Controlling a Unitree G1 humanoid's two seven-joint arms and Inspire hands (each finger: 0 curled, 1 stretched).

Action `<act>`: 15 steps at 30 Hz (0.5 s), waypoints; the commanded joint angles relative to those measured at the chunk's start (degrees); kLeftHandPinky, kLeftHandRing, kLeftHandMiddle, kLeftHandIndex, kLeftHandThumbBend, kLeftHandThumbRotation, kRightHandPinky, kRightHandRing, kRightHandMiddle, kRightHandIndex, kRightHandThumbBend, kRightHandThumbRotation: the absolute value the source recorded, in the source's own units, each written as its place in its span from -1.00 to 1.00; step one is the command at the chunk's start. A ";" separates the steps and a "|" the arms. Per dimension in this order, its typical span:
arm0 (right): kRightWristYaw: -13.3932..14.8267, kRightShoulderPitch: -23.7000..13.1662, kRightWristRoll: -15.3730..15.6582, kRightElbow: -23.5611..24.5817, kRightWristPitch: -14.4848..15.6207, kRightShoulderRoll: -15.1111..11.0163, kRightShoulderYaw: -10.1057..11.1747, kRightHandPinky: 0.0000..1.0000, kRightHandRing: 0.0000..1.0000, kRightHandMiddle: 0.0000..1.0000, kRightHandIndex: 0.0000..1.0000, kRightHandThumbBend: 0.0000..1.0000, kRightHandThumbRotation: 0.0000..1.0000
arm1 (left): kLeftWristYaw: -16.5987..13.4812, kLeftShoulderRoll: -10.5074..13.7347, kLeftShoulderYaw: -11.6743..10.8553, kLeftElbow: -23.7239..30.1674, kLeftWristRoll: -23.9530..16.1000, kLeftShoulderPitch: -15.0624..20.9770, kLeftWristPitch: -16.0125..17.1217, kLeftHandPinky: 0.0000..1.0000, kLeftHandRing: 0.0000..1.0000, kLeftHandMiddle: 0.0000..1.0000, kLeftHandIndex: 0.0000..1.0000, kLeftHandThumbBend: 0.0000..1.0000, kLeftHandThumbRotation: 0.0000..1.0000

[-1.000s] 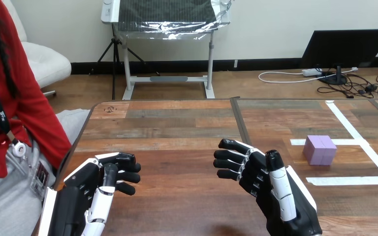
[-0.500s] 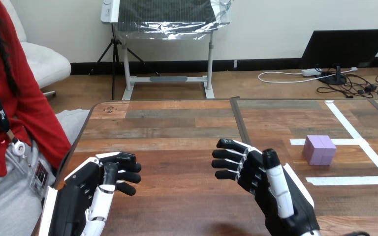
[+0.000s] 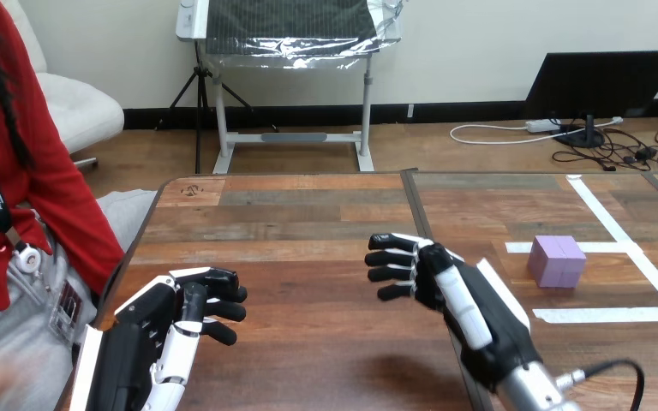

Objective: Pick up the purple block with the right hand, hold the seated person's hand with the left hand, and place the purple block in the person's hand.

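The person (image 3: 38, 214) sits off the tabletop's (image 3: 308, 223) left edge, with no hand of theirs held out over the wood. Near the front-left corner the left hand (image 3: 158, 330) hovers, fingers loosely bent and apart from the thumb, holding nothing. Right of the tabletop's middle, toward the front edge, the right hand (image 3: 454, 295) is raised with its fingers spread and nearly straight, empty, its fingertips aimed toward the left edge. The purple block (image 3: 557, 260) rests farther right, near the right edge, between the white tape lines (image 3: 617, 227) and clear of both hands. The main risk I see is in the reach: the right hand faces away from the block, so a swing across could strike it with the back of the hand or the forearm and shove it toward the right edge. A shallow grip could also let it tip out, and the left hand has nothing to hold until the person's hand comes forward.
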State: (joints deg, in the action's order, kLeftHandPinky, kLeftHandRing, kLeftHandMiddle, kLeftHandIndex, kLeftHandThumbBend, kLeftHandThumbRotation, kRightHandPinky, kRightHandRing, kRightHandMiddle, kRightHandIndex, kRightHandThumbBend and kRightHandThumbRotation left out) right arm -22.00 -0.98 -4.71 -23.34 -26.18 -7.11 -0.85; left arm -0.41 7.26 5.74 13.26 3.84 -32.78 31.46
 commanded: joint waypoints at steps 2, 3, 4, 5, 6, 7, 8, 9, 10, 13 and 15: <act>5.19 -19.40 5.47 -14.53 -8.73 -4.15 1.93 0.33 0.46 0.49 0.52 0.41 1.00 | 0.11 -1.94 -0.84 1.77 -0.03 6.05 0.10 -0.12 0.11 0.18 0.14 -0.51 0.45; 5.45 -20.16 5.76 -15.42 -8.82 -4.37 1.90 0.34 0.46 0.49 0.52 0.39 1.00 | 0.12 -1.92 -0.86 1.76 -0.02 6.11 0.07 -0.12 0.11 0.18 0.14 -0.51 0.45; 6.05 -21.69 6.36 -16.93 -8.83 -4.87 1.85 0.35 0.46 0.49 0.52 0.38 1.00 | 0.20 -1.87 -0.87 1.77 0.10 6.12 0.13 -0.12 0.11 0.18 0.14 -0.51 0.45; 6.47 -22.71 6.73 -18.05 -9.00 -5.16 1.81 0.36 0.47 0.49 0.52 0.34 1.00 | 0.25 -1.84 -0.88 1.74 0.19 6.16 0.16 -0.12 0.11 0.18 0.13 -0.51 0.45; 6.78 -23.45 7.01 -18.95 -9.19 -5.36 1.78 0.38 0.48 0.50 0.51 0.28 1.00 | 0.29 -1.82 -0.89 1.69 0.25 6.21 0.17 -0.12 0.11 0.18 0.13 -0.51 0.45; 6.98 -24.99 7.20 -20.46 -9.05 -5.76 1.81 0.38 0.48 0.50 0.51 0.25 1.00 | 0.32 -1.76 -0.94 1.63 0.18 6.27 0.41 -0.12 0.11 0.18 0.13 -0.51 0.45; 7.06 -26.02 7.28 -21.56 -9.03 -5.99 1.84 0.39 0.49 0.51 0.52 0.23 1.00 | 0.32 -1.73 -0.99 1.56 0.11 6.34 0.57 -0.12 0.10 0.18 0.13 -0.52 0.45; 7.14 -26.77 7.35 -22.43 -9.09 -6.15 1.86 0.40 0.50 0.51 0.52 0.21 1.00 | 0.33 -1.71 -1.02 1.49 0.06 6.42 0.67 -0.13 0.10 0.17 0.13 -0.53 0.44; 7.15 -28.28 7.40 -23.93 -9.08 -6.48 1.93 0.41 0.50 0.52 0.52 0.20 1.00 | 0.26 -1.70 -1.08 1.58 -0.01 6.39 0.63 -0.13 0.10 0.17 0.13 -0.54 0.44; 9.50 -31.70 9.61 -27.63 -9.90 -7.69 1.30 0.45 0.53 0.54 0.53 0.19 0.97 | 0.07 -1.72 -1.21 1.87 -0.11 6.29 0.29 -0.14 0.09 0.17 0.12 -0.55 0.44; 12.47 -33.68 12.29 -29.88 -10.82 -8.73 0.38 0.43 0.53 0.54 0.53 0.19 0.98 | -0.05 -1.73 -1.29 2.05 -0.14 6.21 0.05 -0.16 0.09 0.16 0.12 -0.56 0.43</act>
State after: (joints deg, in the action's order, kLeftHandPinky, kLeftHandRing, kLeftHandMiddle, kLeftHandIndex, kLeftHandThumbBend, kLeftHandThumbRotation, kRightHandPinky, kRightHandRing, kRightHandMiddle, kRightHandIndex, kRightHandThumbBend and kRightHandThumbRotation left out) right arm -17.61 -13.62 1.64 -39.22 -29.11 -11.36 -0.87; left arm -0.41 7.31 5.73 13.24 3.84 -32.78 31.23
